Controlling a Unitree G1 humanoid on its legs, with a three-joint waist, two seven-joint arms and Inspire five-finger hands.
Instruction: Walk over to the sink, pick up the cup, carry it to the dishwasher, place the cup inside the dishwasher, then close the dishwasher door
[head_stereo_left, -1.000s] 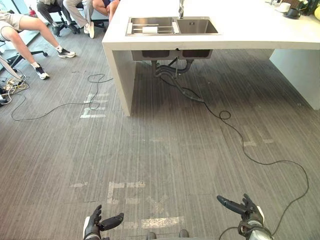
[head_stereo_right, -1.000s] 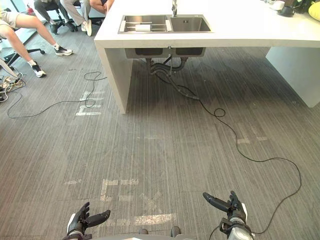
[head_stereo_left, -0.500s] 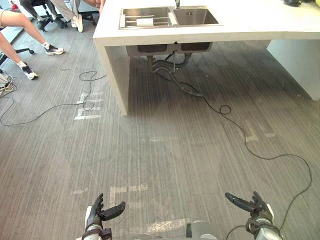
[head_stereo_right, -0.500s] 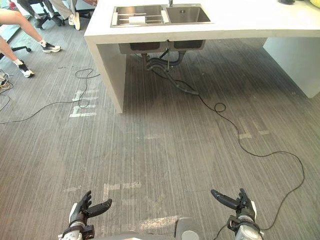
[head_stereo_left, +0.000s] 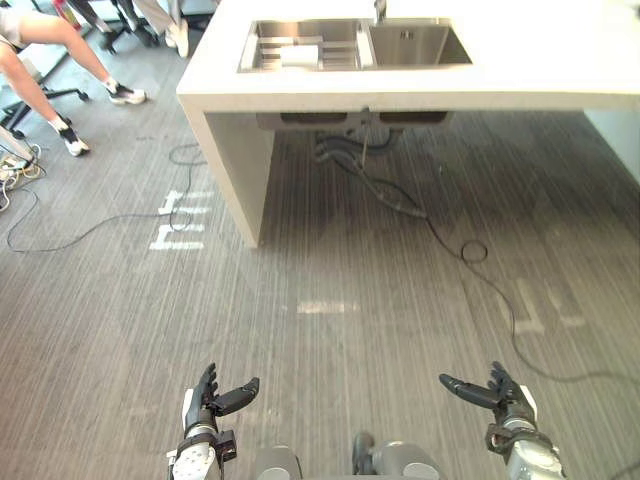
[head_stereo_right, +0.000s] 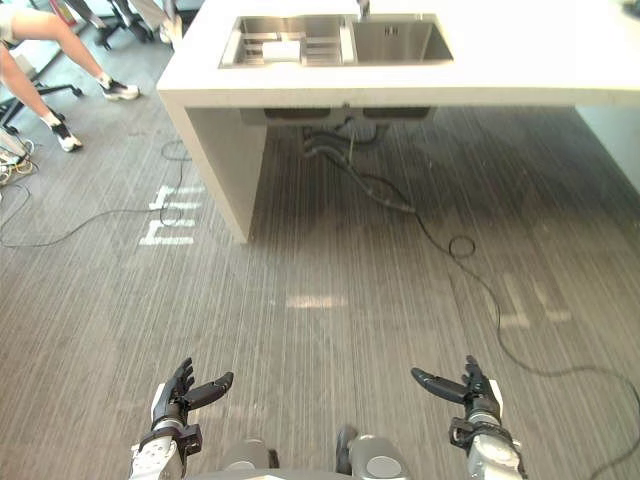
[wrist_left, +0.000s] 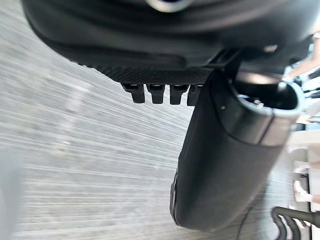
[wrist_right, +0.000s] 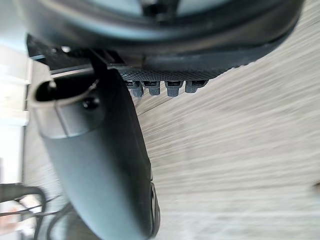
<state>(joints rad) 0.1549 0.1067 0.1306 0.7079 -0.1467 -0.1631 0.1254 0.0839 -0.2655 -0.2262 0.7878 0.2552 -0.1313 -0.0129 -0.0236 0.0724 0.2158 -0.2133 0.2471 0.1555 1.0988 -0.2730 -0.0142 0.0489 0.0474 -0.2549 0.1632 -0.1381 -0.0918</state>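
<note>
Left hand (head_stereo_left: 210, 400): at 7 o'clock, low over the floor (head_stereo_left: 330, 340); fingers straight and spread, holding nothing.
Right hand (head_stereo_left: 495, 392): at 5 o'clock; fingers extended and apart, empty.
Cup (head_stereo_left: 303, 55): white, on the rack (head_stereo_left: 268, 52) in the sink's left basin, at 12 o'clock; well apart from both hands.
Sink (head_stereo_left: 415, 48): steel, two basins, set into the desk.
Desk (head_stereo_left: 540, 60): white, at 12 to 1 o'clock.
Tape marks (head_stereo_left: 180, 222): white, on the floor at 10 o'clock.
Person's shoe (head_stereo_left: 127, 95): at 10 o'clock.
</note>
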